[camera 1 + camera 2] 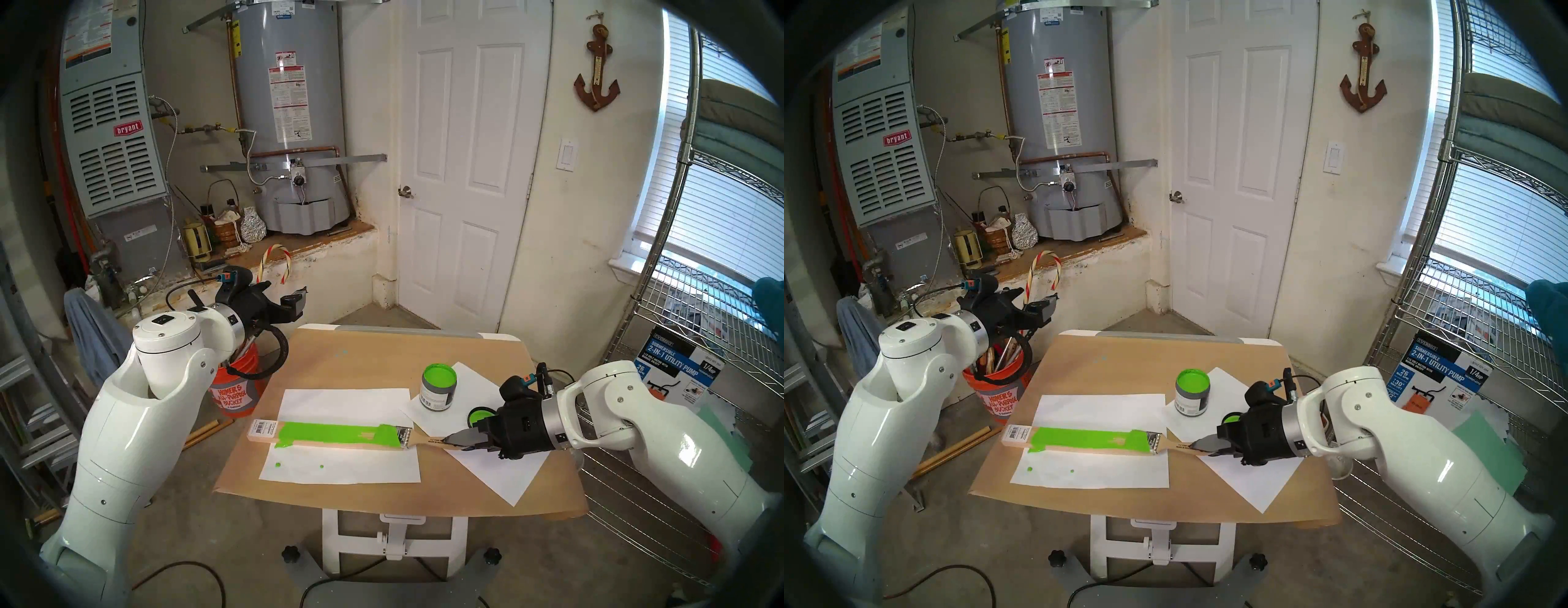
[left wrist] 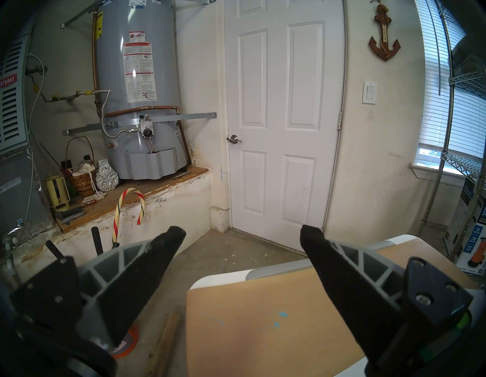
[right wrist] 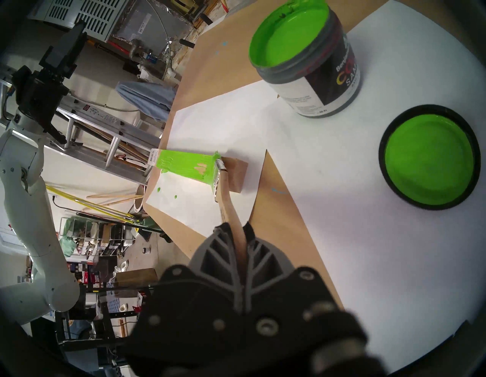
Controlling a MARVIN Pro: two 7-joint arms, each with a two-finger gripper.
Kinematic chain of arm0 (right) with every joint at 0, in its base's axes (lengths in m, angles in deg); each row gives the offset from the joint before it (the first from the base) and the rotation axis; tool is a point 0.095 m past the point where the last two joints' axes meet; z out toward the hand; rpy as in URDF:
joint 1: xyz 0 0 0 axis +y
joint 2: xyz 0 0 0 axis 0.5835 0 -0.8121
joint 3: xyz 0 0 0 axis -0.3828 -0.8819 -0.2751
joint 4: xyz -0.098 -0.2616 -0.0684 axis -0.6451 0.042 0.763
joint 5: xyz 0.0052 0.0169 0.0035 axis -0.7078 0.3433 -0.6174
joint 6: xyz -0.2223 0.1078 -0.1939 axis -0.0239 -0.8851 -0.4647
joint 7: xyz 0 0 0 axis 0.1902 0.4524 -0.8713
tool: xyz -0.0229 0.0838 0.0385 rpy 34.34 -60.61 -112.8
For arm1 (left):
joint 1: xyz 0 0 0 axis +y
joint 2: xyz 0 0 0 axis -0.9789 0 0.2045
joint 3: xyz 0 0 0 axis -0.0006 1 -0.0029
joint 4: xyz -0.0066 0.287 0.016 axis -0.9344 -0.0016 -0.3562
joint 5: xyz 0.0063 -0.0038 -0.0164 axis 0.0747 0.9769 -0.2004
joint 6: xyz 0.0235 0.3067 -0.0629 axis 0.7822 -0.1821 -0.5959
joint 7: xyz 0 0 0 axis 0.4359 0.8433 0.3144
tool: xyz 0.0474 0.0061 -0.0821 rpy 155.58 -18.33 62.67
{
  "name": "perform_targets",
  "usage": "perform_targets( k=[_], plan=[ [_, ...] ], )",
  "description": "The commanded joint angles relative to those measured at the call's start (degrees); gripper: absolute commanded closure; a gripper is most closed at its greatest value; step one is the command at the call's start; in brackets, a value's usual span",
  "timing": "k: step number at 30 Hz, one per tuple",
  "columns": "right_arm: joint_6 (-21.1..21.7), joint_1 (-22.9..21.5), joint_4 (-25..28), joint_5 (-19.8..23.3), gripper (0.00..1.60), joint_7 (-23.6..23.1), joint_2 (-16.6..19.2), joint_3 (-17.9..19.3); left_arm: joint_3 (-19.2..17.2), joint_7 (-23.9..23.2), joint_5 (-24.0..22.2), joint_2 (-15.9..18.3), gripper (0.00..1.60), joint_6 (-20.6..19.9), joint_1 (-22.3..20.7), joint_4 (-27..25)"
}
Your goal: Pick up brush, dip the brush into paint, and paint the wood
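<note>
**A:** so where's the brush [image 1: 418, 437] at right now?

**B:** right gripper [image 1: 460, 440] has its jaws clenched on the wooden handle, up near the back end. Bristles are down on the wood [image 1: 335, 437], at the edge of the green patch toward the bare end. In the right wrist view the ferrule sits right where the paint stops.

**A:** how much of the board is green?

**B:** most of the top. Barcode sticker end is bare, the end by the brush is bare, and there's a little unpainted gap in the green near the brush. Some paint ran over the edge near the sticker, plus two drips on the white paper [image 1: 339, 471] under it.

**A:** and the paint [image 1: 439, 375] itself?

**B:** open jar [image 1: 437, 397] on the table [image 1: 382, 352] behind the brush, its lid [image 3: 430, 157] lying beside it, inside up and green.

**A:** left arm?

**B:** left gripper [image 2: 242, 237] is up off the table's far left corner, jaws spread wide, nothing in them.
</note>
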Motion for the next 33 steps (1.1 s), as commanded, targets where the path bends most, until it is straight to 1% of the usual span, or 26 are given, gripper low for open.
perform_targets(
  k=[1, 2, 3, 4, 6, 12, 18, 22, 26, 27, 30, 31, 33],
  plan=[
    [-0.07, -0.10, 0.26, 1.59, 1.60, -0.59, 0.23, 0.72, -0.53, 0.02, -0.10, 0.09, 0.00, 0.17, -0.51, -0.97],
    [-0.07, -0.10, 0.26, 1.59, 1.60, -0.59, 0.23, 0.72, -0.53, 0.02, -0.10, 0.09, 0.00, 0.17, -0.51, -0.97],
    [-0.07, 0.00, 0.25, 2.60, 1.60, -0.49, 0.09, 1.06, -0.53, 0.02, -0.10, 0.09, 0.00, 0.17, -0.51, -0.97],
    [-0.07, -0.02, 0.13, 2.76, 1.60, -1.07, -0.05, 1.26, -0.53, 0.02, -0.10, 0.09, 0.00, 0.17, -0.51, -0.97],
    [-0.26, 0.01, 0.48, 3.85, 1.60, -0.81, -0.07, 1.68, -0.53, 0.02, -0.09, 0.09, 0.00, 0.17, -0.52, -0.96],
    [-1.23, 0.04, 0.37, 5.16, 1.60, -1.98, -1.25, 2.45, -0.52, 0.02, -0.09, 0.09, 0.00, 0.18, -0.52, -0.96],
    [-1.91, -0.47, 0.96, 6.57, 1.60, -1.51, -2.42, 2.41, -0.52, 0.02, -0.09, 0.09, 0.00, 0.18, -0.52, -0.95],
    [-2.01, -1.33, 0.92, 6.46, 1.60, -0.73, -3.55, 1.40, -0.52, 0.02, -0.09, 0.09, 0.00, 0.18, -0.52, -0.95],
    [-1.55, -3.23, 1.04, 5.54, 1.60, 0.21, -5.78, -1.04, -0.51, 0.01, -0.09, 0.09, 0.00, 0.18, -0.53, -0.94],
    [-1.55, -3.23, 1.04, 5.54, 1.60, 0.21, -5.78, -1.04, -0.51, 0.01, -0.09, 0.09, 0.00, 0.18, -0.53, -0.94],
    [-1.40, -5.13, 1.45, 5.39, 1.60, 1.21, -8.30, -3.45, -0.50, 0.00, -0.08, 0.09, 0.00, 0.20, -0.55, -0.91],
    [-1.40, -5.13, 1.45, 5.39, 1.60, 1.21, -8.30, -3.45, -0.50, 0.00, -0.08, 0.09, 0.00, 0.20, -0.55, -0.91],
    [-1.64, -6.09, 1.53, 5.04, 1.60, 2.04, -9.81, -4.71, -0.49, 0.00, -0.07, 0.09, 0.00, 0.20, -0.55, -0.89]
  ],
)
